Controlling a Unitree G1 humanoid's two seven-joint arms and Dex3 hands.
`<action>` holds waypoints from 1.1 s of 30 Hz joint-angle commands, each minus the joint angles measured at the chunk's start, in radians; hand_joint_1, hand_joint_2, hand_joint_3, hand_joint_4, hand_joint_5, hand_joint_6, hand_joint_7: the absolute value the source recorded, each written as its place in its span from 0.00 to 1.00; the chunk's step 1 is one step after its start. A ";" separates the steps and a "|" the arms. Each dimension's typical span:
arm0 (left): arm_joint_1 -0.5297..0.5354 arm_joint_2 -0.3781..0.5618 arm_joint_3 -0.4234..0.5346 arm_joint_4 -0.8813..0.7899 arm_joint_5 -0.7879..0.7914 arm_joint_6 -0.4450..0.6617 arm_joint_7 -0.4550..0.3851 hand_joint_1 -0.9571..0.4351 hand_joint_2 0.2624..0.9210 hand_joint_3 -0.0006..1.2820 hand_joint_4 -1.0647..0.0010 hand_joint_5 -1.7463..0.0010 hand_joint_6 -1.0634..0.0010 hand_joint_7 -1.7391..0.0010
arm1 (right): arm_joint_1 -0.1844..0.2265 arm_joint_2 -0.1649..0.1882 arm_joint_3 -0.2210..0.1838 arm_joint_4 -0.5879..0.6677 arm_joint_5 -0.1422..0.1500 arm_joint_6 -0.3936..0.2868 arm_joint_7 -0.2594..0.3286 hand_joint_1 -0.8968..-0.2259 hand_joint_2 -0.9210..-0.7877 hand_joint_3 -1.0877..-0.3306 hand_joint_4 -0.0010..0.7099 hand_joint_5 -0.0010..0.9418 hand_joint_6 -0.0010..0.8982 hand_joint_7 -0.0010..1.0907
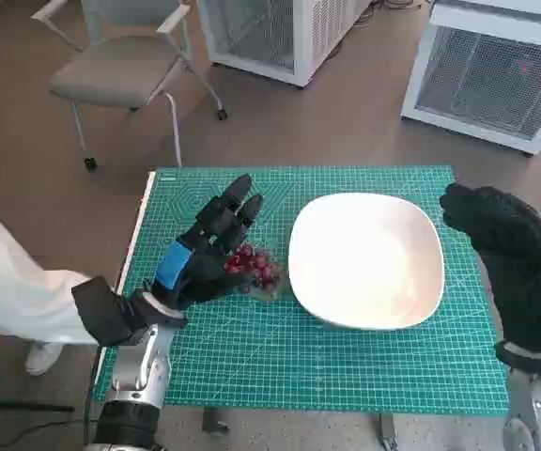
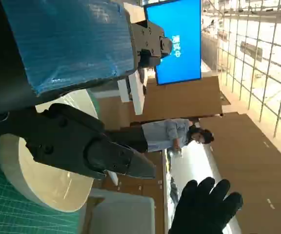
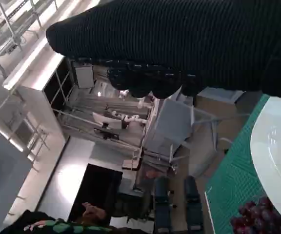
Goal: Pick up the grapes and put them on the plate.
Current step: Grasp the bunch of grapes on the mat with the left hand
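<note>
Left hand [image 1: 209,249] of mine, hard black plastic with glossy blue tape across its back, is held well above the green cutting mat [image 1: 233,348], its fingers stretched out and parted toward the far side of the table. Its palm side is above the grapes [image 1: 255,267], a small knobbly cluster of dark red, shiny fruit resting on the mat just beside the near-left rim of the plate [image 1: 421,291]. From the head view my thumb is not closed round the bunch, but I cannot quite tell whether it is touching it; the fingers themselves look spread, not curled.

From behind that hand, my wrist camera shows the crinkled tape, one smooth tapered finger [image 2: 106,156] pointing out over the plate's thick pale rim [image 2: 13,165], and a person standing in the room beyond.

My right hand [image 1: 505,249], in its ribbed black knitted glove, hovers off the mat's right edge, beside the plate and apart from it, fingers loosely extended and holding nothing.

That plate is white, smooth and rounded-square, with a shallow dished centre. The mat is matte green, printed with a fine white grid.
</note>
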 commanded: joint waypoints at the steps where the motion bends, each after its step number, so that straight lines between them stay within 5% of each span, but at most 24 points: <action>1: -0.009 0.006 0.003 0.004 0.004 -0.002 -0.001 0.29 0.92 0.00 0.97 1.00 0.88 1.00 | 0.025 0.007 -0.002 0.003 0.009 0.014 -0.001 0.52 0.00 0.69 0.67 0.04 0.18 0.74; 33: -0.011 0.015 -0.002 -0.004 0.005 0.017 -0.001 0.32 0.91 0.00 0.96 1.00 0.88 1.00 | 0.019 0.004 -0.003 0.007 0.003 0.018 -0.004 0.53 0.00 0.69 0.67 0.04 0.17 0.75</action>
